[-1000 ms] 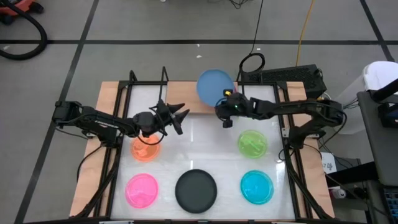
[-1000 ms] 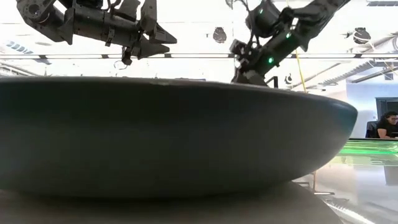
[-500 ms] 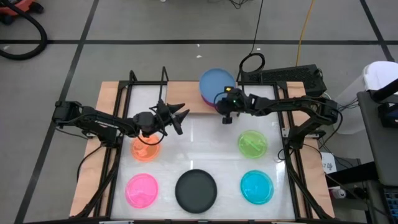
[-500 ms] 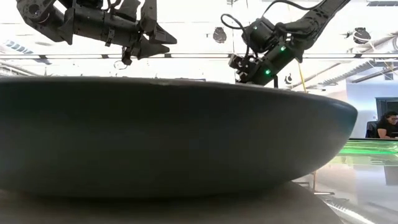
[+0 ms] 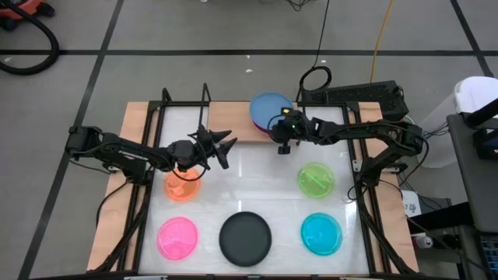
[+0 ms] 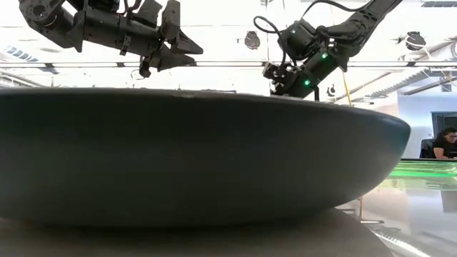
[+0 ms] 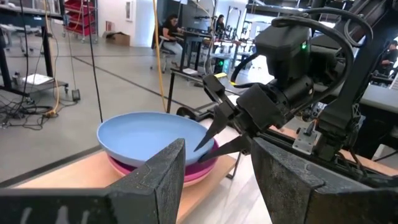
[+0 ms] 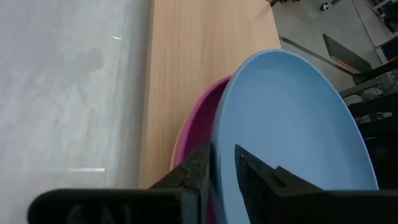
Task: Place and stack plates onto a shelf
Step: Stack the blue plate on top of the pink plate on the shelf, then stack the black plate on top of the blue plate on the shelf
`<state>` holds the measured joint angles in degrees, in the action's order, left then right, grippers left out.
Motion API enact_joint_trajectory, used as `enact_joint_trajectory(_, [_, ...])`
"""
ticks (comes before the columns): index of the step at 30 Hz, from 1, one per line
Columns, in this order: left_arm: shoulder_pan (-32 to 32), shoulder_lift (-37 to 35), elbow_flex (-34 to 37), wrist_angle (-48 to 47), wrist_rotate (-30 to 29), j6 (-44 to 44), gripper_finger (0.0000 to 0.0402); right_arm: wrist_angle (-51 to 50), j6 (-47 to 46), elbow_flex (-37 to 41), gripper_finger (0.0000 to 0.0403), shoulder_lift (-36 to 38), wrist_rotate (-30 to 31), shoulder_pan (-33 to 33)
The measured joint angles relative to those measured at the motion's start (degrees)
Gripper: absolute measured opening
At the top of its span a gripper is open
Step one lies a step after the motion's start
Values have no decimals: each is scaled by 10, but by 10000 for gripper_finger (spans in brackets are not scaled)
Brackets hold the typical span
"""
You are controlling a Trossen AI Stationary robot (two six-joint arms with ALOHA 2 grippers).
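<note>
The blue plate [image 5: 270, 106] lies on the magenta plate [image 5: 259, 126] at the right end of the wooden shelf [image 5: 222, 120]. My right gripper [image 5: 278, 127] is at its near rim, starting to open. My left gripper [image 5: 229, 149] hovers open above the table, right of the orange plate [image 5: 182, 187], touching nothing. In the left wrist view the blue plate [image 7: 146, 135] covers the magenta plate [image 7: 198, 169]. Green [image 5: 316, 179], cyan [image 5: 321, 234], black [image 5: 245, 238] and hot pink [image 5: 177, 238] plates lie flat on the white table. A pale pink plate's rim shows under the magenta plate. My right gripper has the blue plate's near rim [image 8: 222, 144] loosely between its two fingers, one above the rim and one below [image 7: 219, 144]. The fingers come slanting down from the table's near right side. The plate rests on the magenta plate, roughly level.
Black wire uprights [image 5: 165, 97] stand at the shelf's ends, and frame rails [image 5: 359, 167] run along both table sides. The left half of the shelf board is bare wood. In the low view the black plate [image 6: 200, 157] blocks most of the table. A person [image 6: 444, 143] sits far behind.
My right gripper has moved slightly toward the far edge and down, now opening, and has tipped the blue plate from a steep tilt down onto the magenta plate, whose edge now shows under it. In the last half second the blue plate's far edge has come down.
</note>
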<state>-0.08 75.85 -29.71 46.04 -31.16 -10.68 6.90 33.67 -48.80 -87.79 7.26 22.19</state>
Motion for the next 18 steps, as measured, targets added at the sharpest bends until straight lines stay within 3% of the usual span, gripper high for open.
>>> enact_joint_trajectory(10, [0, 0, 0, -3, 9, -17, 189, -6, 16, 1, 109, 19, 19, -33])
enact_joint_trajectory(18, [-5, 0, 0, -45, 18, -85, 189, -19, -17, 1, 111, 106, 20, -102])
